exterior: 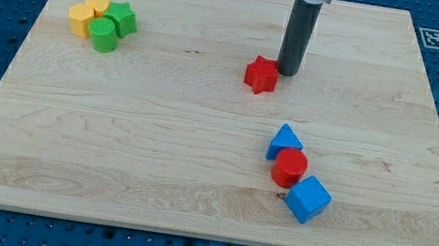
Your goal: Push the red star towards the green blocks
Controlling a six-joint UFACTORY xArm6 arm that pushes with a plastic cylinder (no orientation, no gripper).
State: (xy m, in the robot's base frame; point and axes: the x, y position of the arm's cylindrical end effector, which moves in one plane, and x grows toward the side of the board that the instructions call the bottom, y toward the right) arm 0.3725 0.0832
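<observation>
Blue cube on wooden board

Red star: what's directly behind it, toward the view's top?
Behind the red star, at its upper right, stands my tip, touching or nearly touching it. The star's edge may hide the exact contact. Beyond that is bare wooden board.

Hanging down from the view's top edge as a straight dark rod, standing upright, upper mount cropped by the frame. Resting my tip on the bench, touching the red star on its right side, toward the view's top.
</observation>
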